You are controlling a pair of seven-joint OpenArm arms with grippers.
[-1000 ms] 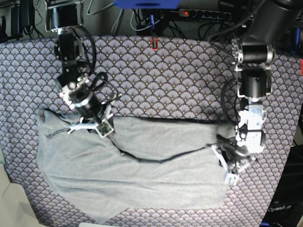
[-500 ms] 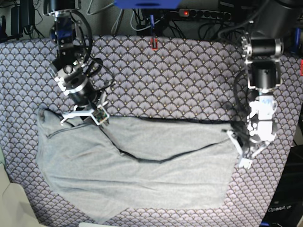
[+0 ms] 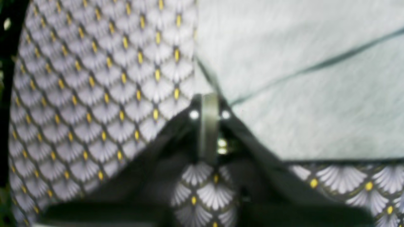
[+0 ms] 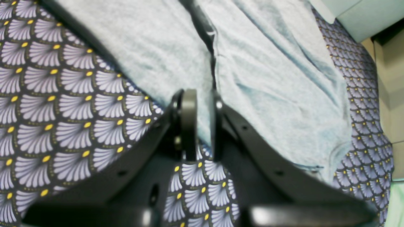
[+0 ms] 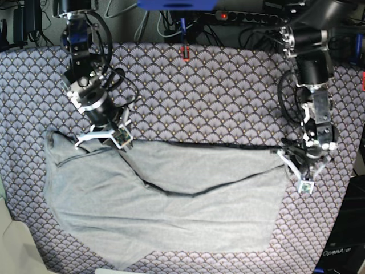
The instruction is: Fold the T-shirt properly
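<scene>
Base view shows the T-shirt [image 5: 165, 211] spread near me on the surface [image 5: 205, 97]; my right gripper [image 4: 200, 126] hovers empty above its far-left part, while my left gripper's [image 3: 208, 126] jaws look nearly together beside the right corner.

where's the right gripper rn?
Base view, left side: the right gripper is at the T-shirt's upper-left edge on the tablecloth, with nothing between its jaws in the right wrist view.

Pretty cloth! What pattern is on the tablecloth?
Purple-grey fan scales with yellow dots on the tablecloth, clearest in the right wrist view.
</scene>
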